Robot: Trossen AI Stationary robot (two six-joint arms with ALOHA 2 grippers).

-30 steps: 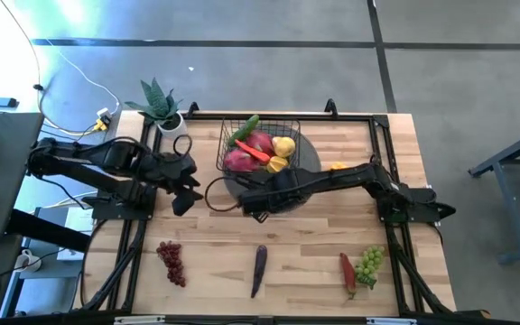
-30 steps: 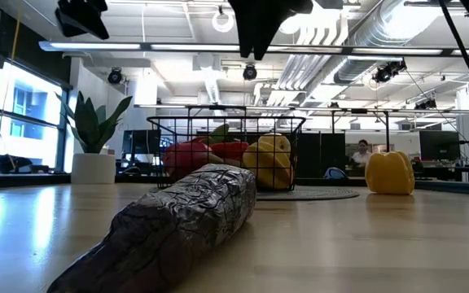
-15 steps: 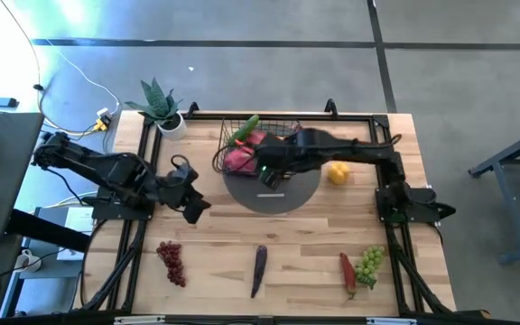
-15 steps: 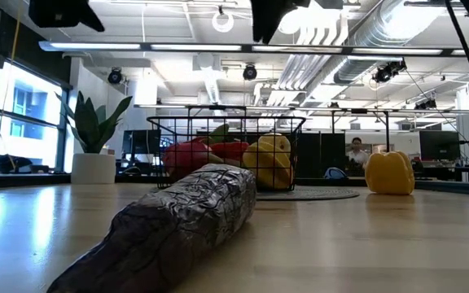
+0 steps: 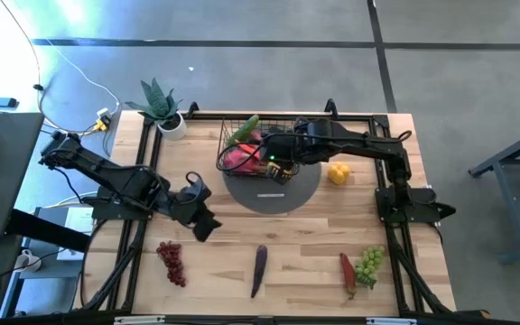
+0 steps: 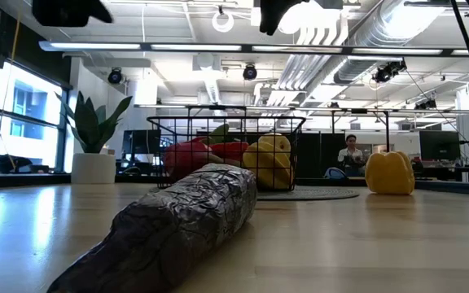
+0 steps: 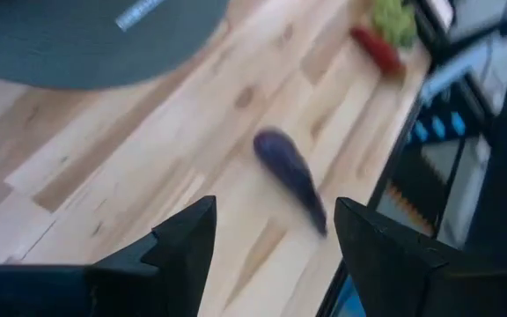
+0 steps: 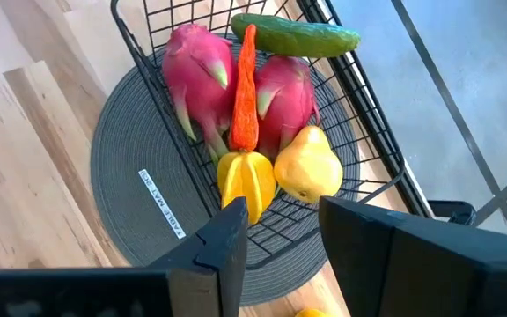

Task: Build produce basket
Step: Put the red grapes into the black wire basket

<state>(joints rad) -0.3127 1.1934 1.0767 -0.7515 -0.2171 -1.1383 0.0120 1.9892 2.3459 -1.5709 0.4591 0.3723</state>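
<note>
The black wire basket (image 5: 258, 144) stands on the grey round mat (image 5: 273, 190). It holds two pink dragon fruits (image 8: 196, 75), a carrot (image 8: 245, 88), a cucumber (image 8: 297, 35) and two yellow pieces (image 8: 311, 167). My right gripper (image 8: 280, 238) hovers open above the basket's near right part (image 5: 276, 164). My left gripper (image 5: 201, 221) is open, above the table to the left of the mat. Its wrist view looks at the purple pod (image 7: 289, 176), which lies near the near edge (image 5: 258, 269). Red grapes (image 5: 171, 262), a red pod (image 5: 347, 271) and green grapes (image 5: 368, 264) also lie on the table.
A yellow pepper (image 5: 337, 171) sits on the table just right of the mat. The potted plant (image 5: 158, 104) stands at the far left corner. Bare wood lies between the mat and the produce along the near edge. A person (image 6: 348, 155) is in the room behind.
My right gripper has swung from the mat's near side toward the far edge and now hangs over the basket. My left gripper has moved toward the near edge and a little to the right, nearer the purple pod. No produce has shifted.
</note>
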